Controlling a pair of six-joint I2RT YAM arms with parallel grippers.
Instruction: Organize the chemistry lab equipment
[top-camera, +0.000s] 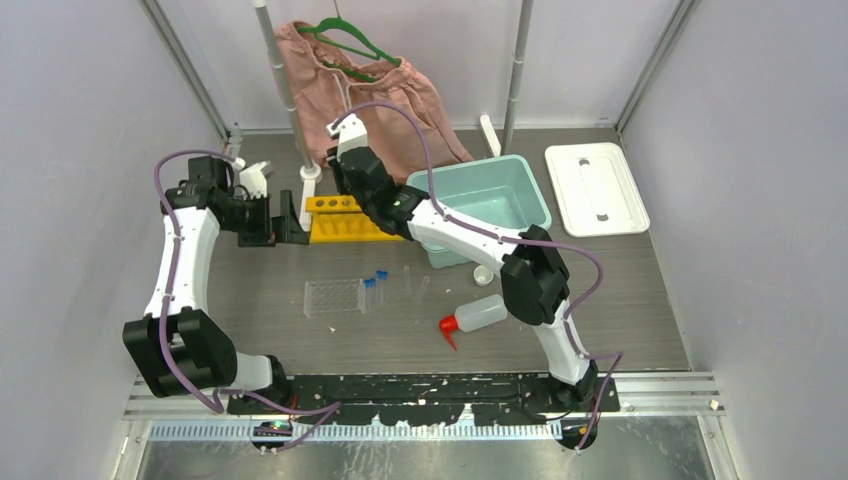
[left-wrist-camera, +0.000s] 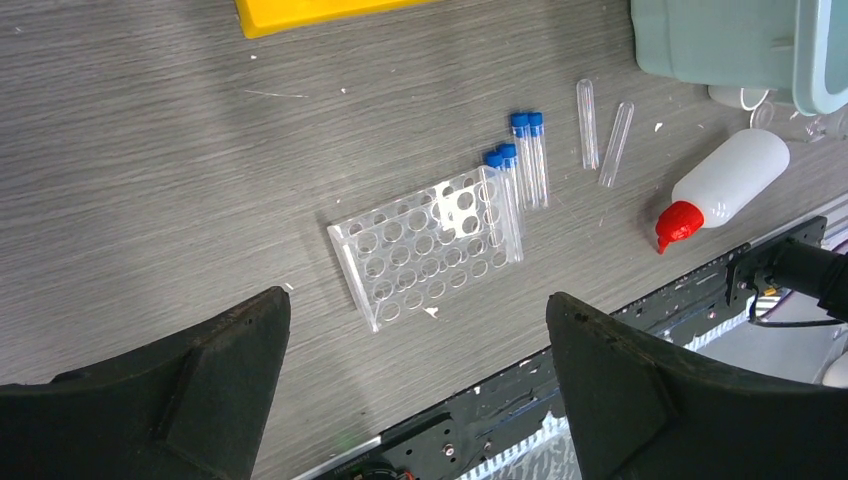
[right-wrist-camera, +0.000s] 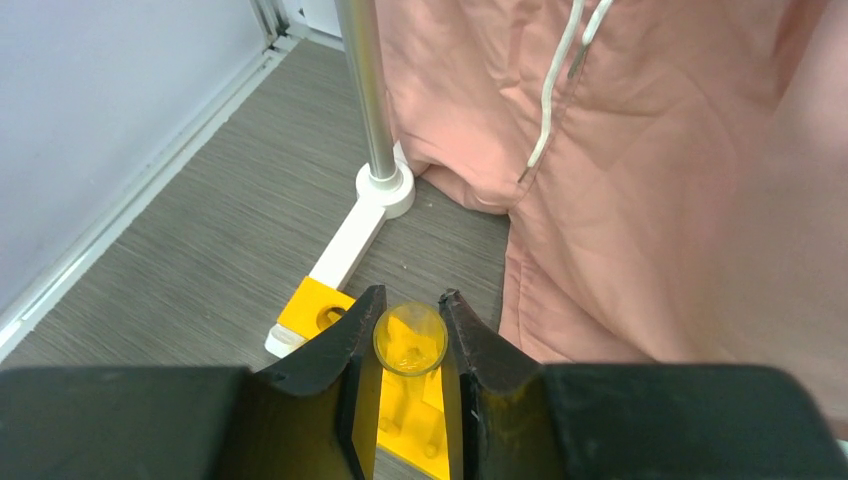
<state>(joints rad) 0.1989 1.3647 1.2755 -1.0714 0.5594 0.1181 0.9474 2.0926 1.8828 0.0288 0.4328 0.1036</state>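
Observation:
My right gripper (right-wrist-camera: 411, 295) is shut on a clear glass tube (right-wrist-camera: 410, 340) and holds it upright over the yellow rack (right-wrist-camera: 318, 308); in the top view this gripper (top-camera: 342, 188) is above the rack (top-camera: 340, 228). My left gripper (left-wrist-camera: 418, 310) is open and empty, and in the top view it (top-camera: 290, 228) is at the rack's left end. On the table lie a clear rack (left-wrist-camera: 430, 245), several blue-capped vials (left-wrist-camera: 520, 165), two glass tubes (left-wrist-camera: 600, 135), a white squeeze bottle with a red nozzle (left-wrist-camera: 725, 180) and a tiny white cup (top-camera: 483, 274).
A teal bin (top-camera: 520, 185) stands right of the yellow rack, with its white lid (top-camera: 597, 188) further right. Pink shorts (right-wrist-camera: 650, 180) hang behind on a green hanger (top-camera: 350, 45). A stand pole with a white base (right-wrist-camera: 375, 180) is just beyond the rack. Clear glassware (top-camera: 250, 178) sits by the white cup.

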